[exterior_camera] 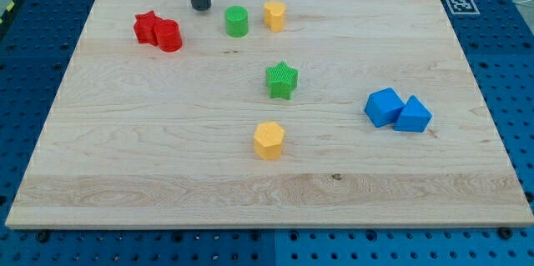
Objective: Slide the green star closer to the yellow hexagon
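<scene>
The green star [282,80] lies near the board's middle. The yellow hexagon [269,140] lies below it, slightly to the view's left, with a gap between them. My tip [200,7] rests on the board near the view's top, left of the green cylinder [236,21] and well up and left of the green star. It touches no block.
A second yellow block [274,16] sits right of the green cylinder. A red star [148,27] and a red cylinder [168,36] touch at upper left. A blue cube [385,107] and a blue triangular block [413,116] touch at right. The wooden board [125,174] lies on a blue pegboard.
</scene>
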Robot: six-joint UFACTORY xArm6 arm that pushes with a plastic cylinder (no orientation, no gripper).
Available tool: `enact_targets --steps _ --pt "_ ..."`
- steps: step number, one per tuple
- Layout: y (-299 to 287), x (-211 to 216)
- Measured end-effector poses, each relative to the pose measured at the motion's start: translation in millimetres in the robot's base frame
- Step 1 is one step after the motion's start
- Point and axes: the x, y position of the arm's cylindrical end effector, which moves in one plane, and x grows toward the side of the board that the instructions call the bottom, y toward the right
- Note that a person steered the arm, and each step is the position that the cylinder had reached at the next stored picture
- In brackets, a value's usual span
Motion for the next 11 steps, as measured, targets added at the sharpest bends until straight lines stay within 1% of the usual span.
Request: enact_targets --steps 2,3,4,5,6,7,8,9,10,11 --pt "56.4 86.0" --pt "76.7 102.7" --pt "74.0 106.9" --pt "86.4 119.0" --pt "123.1 128.3" --pt "147.3 158.4" --pt "155.8 190.6" --pt "145.7 175.1" --pt "112.4 160.2" --pt "92.1 177.1"
